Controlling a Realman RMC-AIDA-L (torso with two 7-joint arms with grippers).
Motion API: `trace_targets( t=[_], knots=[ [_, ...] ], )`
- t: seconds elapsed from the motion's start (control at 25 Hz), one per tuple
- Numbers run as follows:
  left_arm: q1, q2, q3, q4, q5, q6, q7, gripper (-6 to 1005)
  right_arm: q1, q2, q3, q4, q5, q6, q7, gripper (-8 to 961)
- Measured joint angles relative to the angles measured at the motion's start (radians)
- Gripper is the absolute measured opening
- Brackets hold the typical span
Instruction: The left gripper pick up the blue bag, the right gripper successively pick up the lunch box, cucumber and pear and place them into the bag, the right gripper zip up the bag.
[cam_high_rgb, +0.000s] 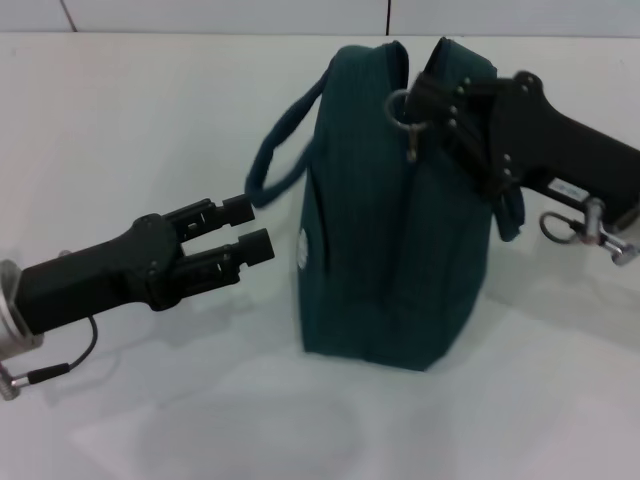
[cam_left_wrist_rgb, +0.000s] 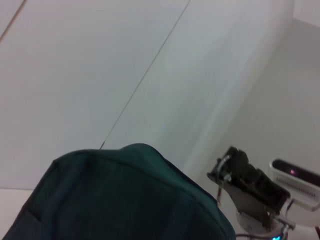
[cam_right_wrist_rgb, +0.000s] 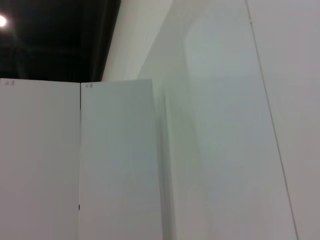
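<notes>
Blue bag (cam_high_rgb: 390, 220) upright between left gripper (cam_high_rgb: 245, 228) and right gripper (cam_high_rgb: 440, 95), logo unreadable.

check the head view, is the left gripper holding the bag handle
No, the left gripper hangs open beside the bag, just short of its loop handle and gripping nothing.

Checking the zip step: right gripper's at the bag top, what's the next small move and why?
Probably a short pull along the top seam with the right gripper. It sits at the top of the upright bag, right beside the ring pull, and a gap still shows near that pull. The left gripper is open beside the bag, near a handle but off it, so keep the pull gentle.
</notes>
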Motion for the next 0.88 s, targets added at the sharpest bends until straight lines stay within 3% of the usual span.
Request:
trace_targets(
  t=[0.24,0.72,0.88],
  knots=[
    [-0.032,-0.006,0.003,-0.086,-0.002,-0.078,0.128,778,0.035,0.000,0.002,-0.002,0.005,0.040,-0.005,19],
    [-0.174,-0.009,0.009,-0.220,-0.036,-0.181,0.247,777,0.042,0.000,0.007,-0.004,0.007,0.067,-0.007,20],
    [-0.188,-0.009,0.013,-0.223,-0.033,-0.183,0.256,689,0.041,0.000,0.007,-0.004,0.019,0.068,-0.007,20]
  ],
)
